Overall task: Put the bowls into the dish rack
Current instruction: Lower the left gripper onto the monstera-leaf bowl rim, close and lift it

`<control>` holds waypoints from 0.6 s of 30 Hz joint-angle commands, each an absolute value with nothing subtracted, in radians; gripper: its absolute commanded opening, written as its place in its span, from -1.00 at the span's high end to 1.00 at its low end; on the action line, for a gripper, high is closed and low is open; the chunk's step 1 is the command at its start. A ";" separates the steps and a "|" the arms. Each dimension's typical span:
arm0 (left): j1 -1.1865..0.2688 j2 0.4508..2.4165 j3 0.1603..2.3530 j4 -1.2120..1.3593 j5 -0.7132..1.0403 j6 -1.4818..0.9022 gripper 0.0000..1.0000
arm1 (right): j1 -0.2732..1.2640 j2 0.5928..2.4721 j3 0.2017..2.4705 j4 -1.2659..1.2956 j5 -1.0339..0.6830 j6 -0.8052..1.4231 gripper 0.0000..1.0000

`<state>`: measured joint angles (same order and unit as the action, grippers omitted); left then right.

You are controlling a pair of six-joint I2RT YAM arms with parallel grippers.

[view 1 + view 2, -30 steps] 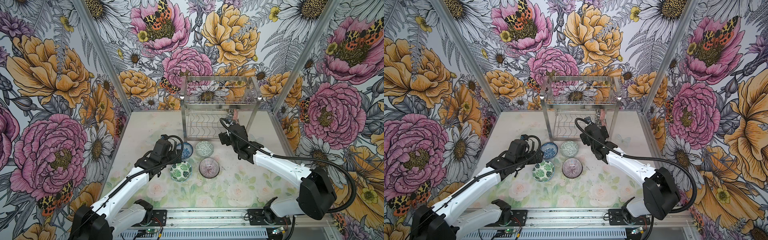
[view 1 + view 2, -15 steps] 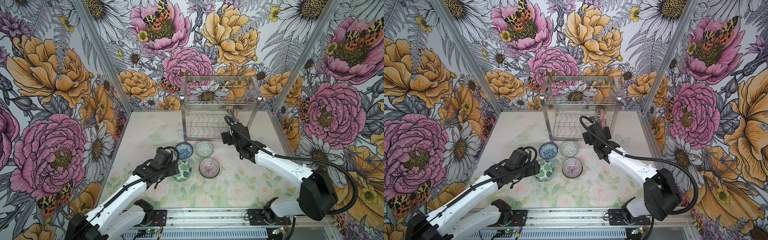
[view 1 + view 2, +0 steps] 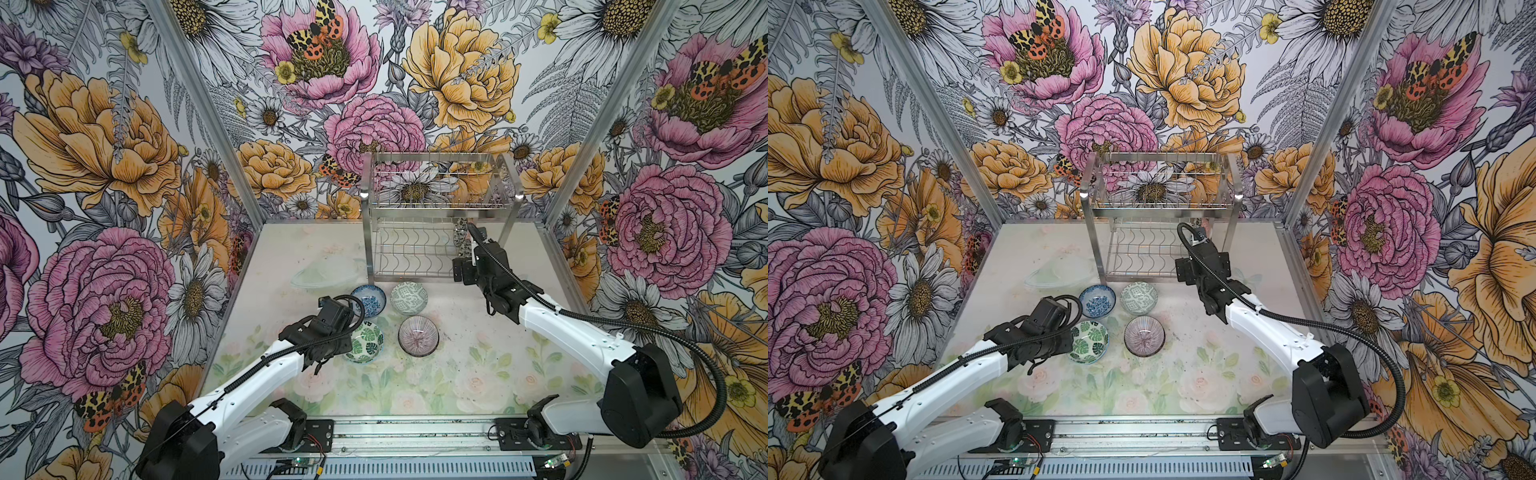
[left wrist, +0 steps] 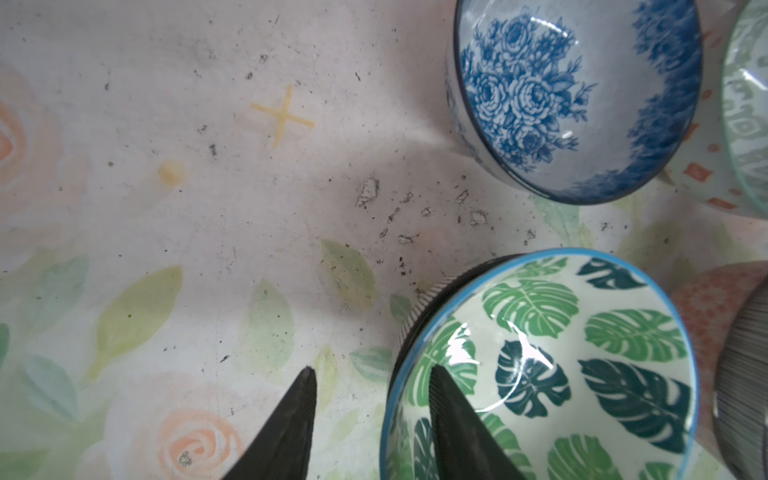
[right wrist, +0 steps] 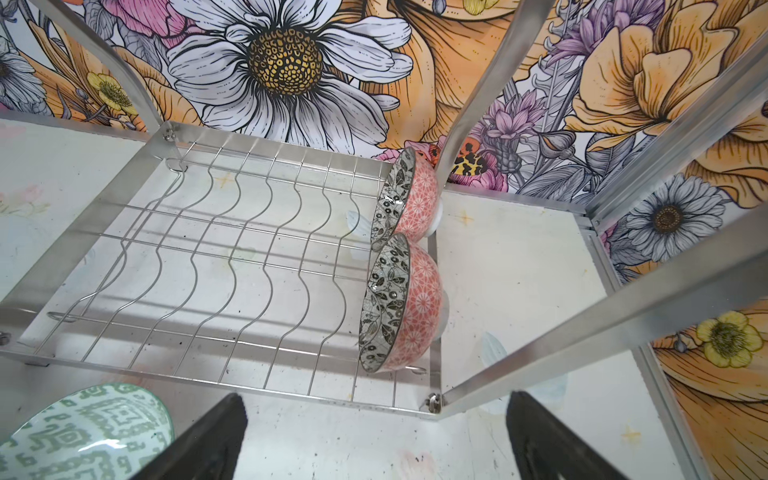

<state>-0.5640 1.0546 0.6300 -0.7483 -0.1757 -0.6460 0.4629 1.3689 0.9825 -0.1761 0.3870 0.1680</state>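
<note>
Two bowls racked: far racked bowl point(image 5: 409, 195) and near racked bowl point(image 5: 405, 299), both pink outside and black-and-white floral inside, stand on edge and touch each other at one end of the lower tier, beside a corner leg.
Four bowls loose: upright on the table, clustered two by two in front of the dish rack.
Back pair: blue floral bowl point(image 3: 370, 301) point(image 3: 1097, 301) point(image 4: 573, 99) and grey-green patterned bowl point(image 3: 408, 297) point(image 3: 1138, 298) point(image 5: 83, 428), side by side, nearest the rack.
Front pair: green leaf bowl point(image 3: 368, 343) point(image 3: 1090, 343) point(image 4: 582, 374) and pink striped bowl point(image 3: 418, 334) point(image 3: 1144, 336), just apart.
Dish rack point(image 3: 436, 212) point(image 3: 1158, 212) point(image 5: 83, 232): two tiers, at the back of the table against the flowered wall; wavy wire dividers on the lower tier.
Left tool point(image 4: 370, 374): fingers partly apart, straddling the green leaf bowl's rim. One finger is inside the bowl, the other outside with bare table showing between it and the bowl wall. Not clamped.
Right tool point(image 5: 376, 397): fingers spread wide, holding nothing, just in front of the lower tier's corner, near the racked bowls.
Table point(image 3: 478, 374) point(image 4: 208, 208): pale floral cover, dark specks, a faint yellow cross mark point(image 4: 282, 116).
</note>
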 commanded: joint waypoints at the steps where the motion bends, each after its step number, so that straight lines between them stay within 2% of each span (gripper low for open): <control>1: -0.579 1.069 0.650 -0.699 -0.202 -0.629 0.14 | 0.452 1.345 0.971 -0.175 0.371 0.184 -1.00; 9: -0.586 1.098 0.666 -0.684 -0.202 -0.608 0.45 | 0.442 1.344 0.975 -0.178 0.364 0.183 -1.00; 18: -0.583 1.098 0.690 -0.707 -0.239 -0.571 0.64 | 0.439 1.335 0.975 -0.185 0.359 0.182 -1.00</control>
